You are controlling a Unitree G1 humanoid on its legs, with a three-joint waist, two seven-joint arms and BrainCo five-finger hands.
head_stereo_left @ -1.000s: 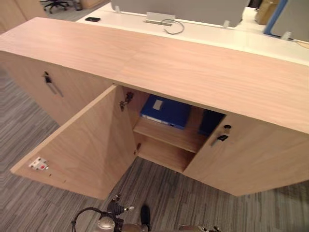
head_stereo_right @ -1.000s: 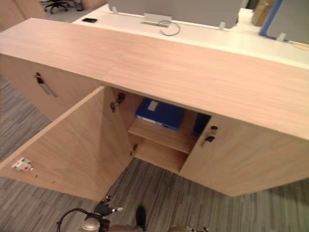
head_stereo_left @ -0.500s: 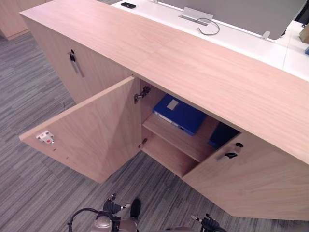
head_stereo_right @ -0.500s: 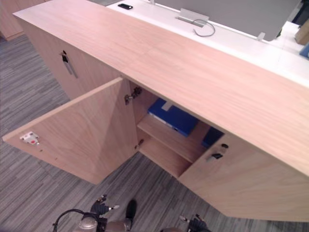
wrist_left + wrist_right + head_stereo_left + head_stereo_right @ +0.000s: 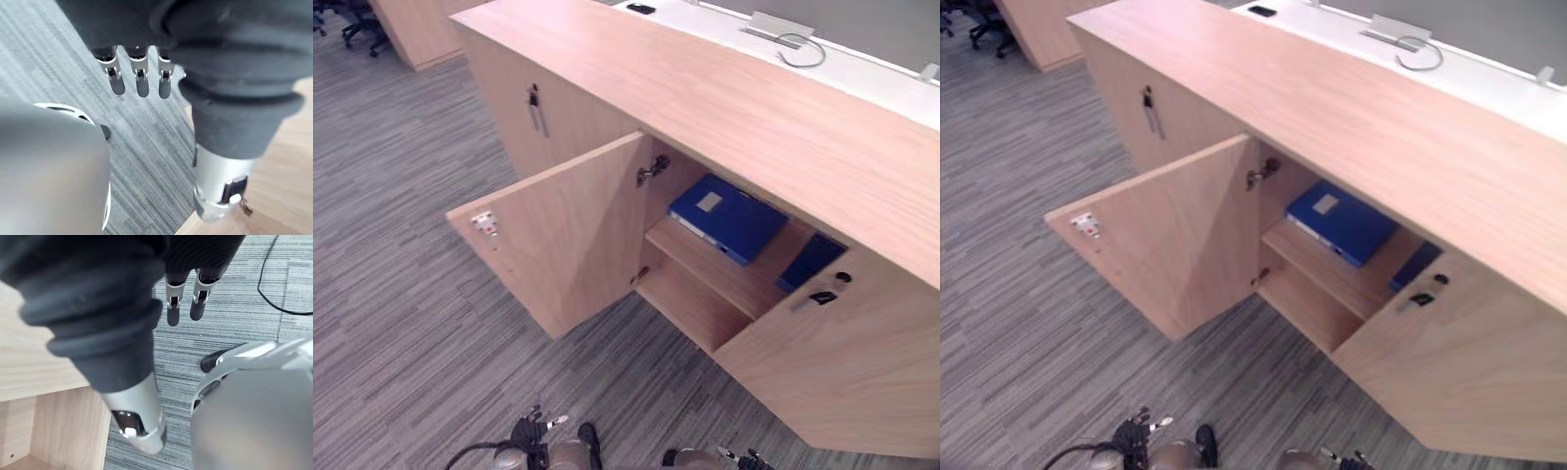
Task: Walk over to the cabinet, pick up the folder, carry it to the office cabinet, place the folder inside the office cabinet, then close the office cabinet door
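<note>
folder lies flat on the upper shelf inside the cabinet, so the carrying and placing look done. a second blue item sits just beside it, partly hidden by the right door. the left door stands wide open over the floor, and the right door looks shut, so closing is what remains. left hand hangs with fingers straight and holds nothing; right hand hangs the same way, relaxed and empty. both are low, well apart from the doors. the next step, i judge, is reaching for the left door's free edge and swinging it shut.
</note>
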